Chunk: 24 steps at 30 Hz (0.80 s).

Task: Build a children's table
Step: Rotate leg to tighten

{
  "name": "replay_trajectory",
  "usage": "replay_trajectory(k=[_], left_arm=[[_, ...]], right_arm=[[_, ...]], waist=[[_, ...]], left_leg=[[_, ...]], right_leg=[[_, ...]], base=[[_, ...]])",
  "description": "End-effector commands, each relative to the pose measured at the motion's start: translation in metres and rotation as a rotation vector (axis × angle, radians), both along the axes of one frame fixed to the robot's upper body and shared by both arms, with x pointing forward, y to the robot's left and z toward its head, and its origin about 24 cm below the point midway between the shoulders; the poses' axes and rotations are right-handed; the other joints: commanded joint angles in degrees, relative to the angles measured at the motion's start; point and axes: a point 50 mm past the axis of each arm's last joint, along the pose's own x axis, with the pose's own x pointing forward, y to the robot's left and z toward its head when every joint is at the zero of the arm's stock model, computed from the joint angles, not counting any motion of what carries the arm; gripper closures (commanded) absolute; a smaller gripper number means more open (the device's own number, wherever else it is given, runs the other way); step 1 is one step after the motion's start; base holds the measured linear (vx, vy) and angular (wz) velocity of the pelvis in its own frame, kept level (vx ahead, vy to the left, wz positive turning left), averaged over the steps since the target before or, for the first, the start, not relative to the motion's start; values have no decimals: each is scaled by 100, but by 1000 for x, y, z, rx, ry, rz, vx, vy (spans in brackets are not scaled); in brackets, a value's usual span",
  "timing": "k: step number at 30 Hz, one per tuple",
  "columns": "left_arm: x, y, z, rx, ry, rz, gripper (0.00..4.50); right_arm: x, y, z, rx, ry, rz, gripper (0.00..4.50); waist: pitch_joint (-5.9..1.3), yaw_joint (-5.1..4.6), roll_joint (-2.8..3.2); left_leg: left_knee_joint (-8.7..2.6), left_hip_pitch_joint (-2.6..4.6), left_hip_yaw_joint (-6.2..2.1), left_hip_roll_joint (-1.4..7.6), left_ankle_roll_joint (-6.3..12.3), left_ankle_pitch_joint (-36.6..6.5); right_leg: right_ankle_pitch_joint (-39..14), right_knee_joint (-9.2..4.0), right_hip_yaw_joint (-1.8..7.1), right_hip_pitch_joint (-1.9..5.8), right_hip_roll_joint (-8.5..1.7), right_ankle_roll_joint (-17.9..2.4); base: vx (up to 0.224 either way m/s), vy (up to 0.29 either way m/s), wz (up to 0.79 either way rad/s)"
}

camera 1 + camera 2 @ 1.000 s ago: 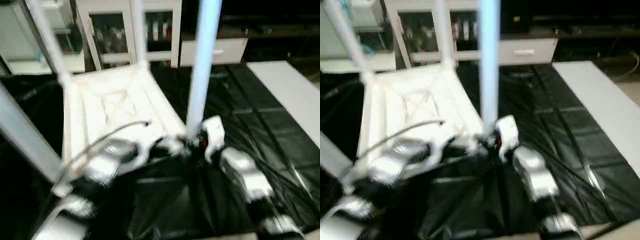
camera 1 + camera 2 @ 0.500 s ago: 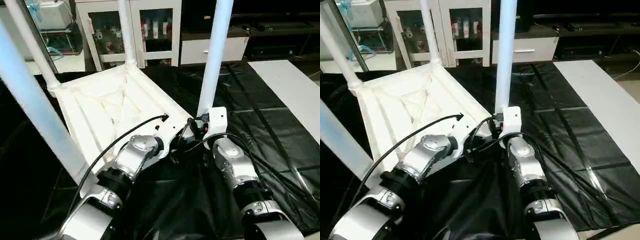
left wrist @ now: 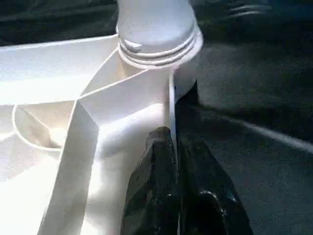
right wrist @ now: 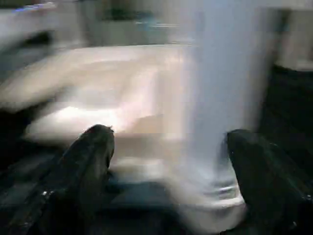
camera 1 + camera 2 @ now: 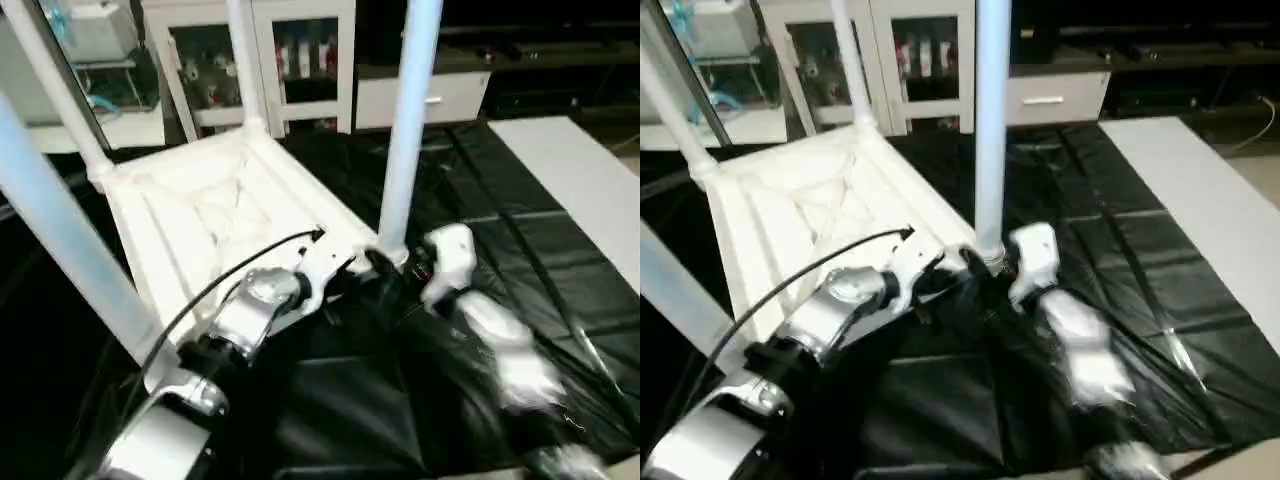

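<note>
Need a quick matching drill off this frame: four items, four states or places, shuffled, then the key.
Items
1. left tool
2. right tool
3. tabletop
4. near right leg

States
A. upside down, ribs showing
B. open, fingers either side of the leg
C. upright in a corner socket
D. shut on the tabletop's rim

Pairs: 1-D, 2-B, 3-A, 4-C

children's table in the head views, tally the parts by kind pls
tabletop: 1
legs, all standing in the corner sockets: 4
total: 5
</note>
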Motion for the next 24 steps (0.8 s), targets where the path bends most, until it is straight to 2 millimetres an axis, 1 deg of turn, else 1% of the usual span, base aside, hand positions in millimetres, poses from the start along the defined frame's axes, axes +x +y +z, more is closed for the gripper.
replay_trajectory(k=[1,2,3,4,5,6,7,8,9,10,11,12,13,14,15,16,17,18,19,20,21,22,23,24], left_arm=[[-14,4,-15,51,5,-168,450],[-15,4,-15,51,4,-175,450],[-19,5,-15,43,-3,-235,450],[-22,7,-16,55,-6,-292,450],[-25,10,-17,62,-5,-339,450],[-27,13,-17,68,-5,-369,450],[-29,14,-17,61,-4,-405,450],[-29,15,-16,58,-6,-414,450],[-30,15,-16,52,-10,-429,450],[-32,15,-15,40,-7,-467,450],[-35,16,-15,33,-6,-506,450],[-35,16,-15,33,-6,-506,450],[-36,16,-14,33,-8,-516,450],[-38,17,-15,29,7,-530,450],[-40,18,-16,25,17,-545,450],[-42,20,-17,25,28,-565,450],[-46,22,-19,30,43,-587,450],[-46,22,-19,30,43,-587,450],[-50,23,-19,23,51,-611,450],[-54,24,-19,10,62,-623,450],[-58,26,-18,-8,65,-635,450],[-58,26,-18,-8,65,-635,450],[-62,27,-18,-16,74,-642,450],[-63,27,-17,-19,69,-636,450]], right_arm=[[-13,0,6,25,-1,132,66],[-14,-1,6,26,0,132,66],[-17,-8,7,30,6,130,66],[-22,-20,8,39,12,120,66],[-27,-32,9,39,23,112,66],[-33,-41,9,32,38,110,66],[-39,-51,8,21,62,112,66],[-41,-54,7,11,69,112,66],[-44,-59,6,-8,83,112,66],[-48,-67,3,-28,102,99,66],[-47,-79,0,-63,97,11,66],[-47,-79,0,-63,97,11,66],[-45,-83,0,-67,90,-27,66],[-41,-88,0,-63,87,-83,66],[-39,-92,1,-62,83,-125,66],[-37,-94,1,-56,80,-159,66],[-34,-96,2,-50,81,-192,66],[-34,-96,2,-50,81,-193,66],[-31,-98,2,-57,72,-230,66],[-29,-98,2,-56,69,-254,66],[-25,-96,2,-69,59,-288,66],[-25,-96,2,-69,59,-288,66],[-22,-94,1,-63,57,-296,66],[-21,-93,1,-59,58,-296,66]], waist=[[-238,60,-109],[-247,77,-113],[-244,77,-96],[-250,117,-84],[-255,148,-69],[-255,208,-62],[-256,239,-64],[-251,280,-7],[-251,289,-23],[-252,289,-15],[-262,295,-2],[-262,281,-12],[-265,279,-16],[-267,283,-10],[-262,278,-11],[-260,289,-7],[-263,286,-12],[-265,295,-3],[-260,288,-32],[-259,274,-5],[-263,280,-40],[-264,278,-25],[-267,285,-39],[-265,285,-48]], left_leg=[[-452,-58,-175,268,587,-1482],[-440,-25,-159,280,594,-1490],[-446,-22,-154,282,571,-1493],[-444,-20,-159,285,570,-1456],[-440,-1,-156,306,561,-1421],[-435,21,-145,314,589,-1335],[-436,27,-137,328,582,-1324],[-451,8,-139,336,525,-1370],[-455,8,-136,332,510,-1384],[-451,9,-135,333,456,-1431],[-445,2,-136,328,429,-1424],[-447,-11,-136,319,418,-1420],[-446,-12,-137,314,412,-1425],[-428,5,-122,311,419,-1370],[-431,-8,-123,307,426,-1331],[-425,5,-116,305,427,-1294],[-420,3,-112,300,440,-1265],[-418,5,-113,311,459,-1220],[-418,-7,-106,305,478,-1204],[-433,-23,-121,317,457,-1132],[-430,-5,-111,323,444,-1137],[-425,-4,-108,317,445,-1096],[-422,17,-96,323,446,-1099],[-423,12,-97,326,467,-1075]], right_leg=[[-2353,-534,217,269,-333,-698],[-2349,-534,229,225,-341,-801],[-2376,-532,227,219,-343,-851],[-2412,-553,229,229,-347,-845],[-2332,-536,242,213,-352,-869],[-2079,-514,253,213,-338,-931],[-1953,-496,257,207,-334,-970],[-1832,-460,245,228,-345,-1046],[-1814,-472,240,232,-344,-1037],[-1729,-457,239,231,-343,-1071],[-1607,-442,240,238,-359,-1121],[-1574,-431,233,244,-357,-1144],[-1559,-426,227,250,-355,-1159],[-1496,-421,234,236,-364,-1197],[-1511,-420,233,243,-364,-1202],[-1577,-428,232,238,-366,-1190],[-1588,-426,234,244,-363,-1179],[-1595,-415,238,240,-368,-1173],[-1621,-421,236,245,-363,-1156],[-1660,-400,230,247,-369,-1145],[-1685,-410,233,237,-370,-1136],[-1664,-395,238,229,-370,-1152],[-1659,-400,242,217,-365,-1153],[-1603,-384,242,221,-356,-1167]], base=[[0,0,0],[0,0,0],[0,0,0],[0,0,0],[0,0,0],[0,0,0],[0,0,0],[0,0,0],[0,0,0],[0,0,0],[0,0,0],[0,0,0],[0,0,0],[0,0,0],[0,0,0],[0,0,0],[0,0,0],[0,0,0],[0,0,0],[0,0,0],[0,0,0],[0,0,0],[0,0,0],[0,0,0]])
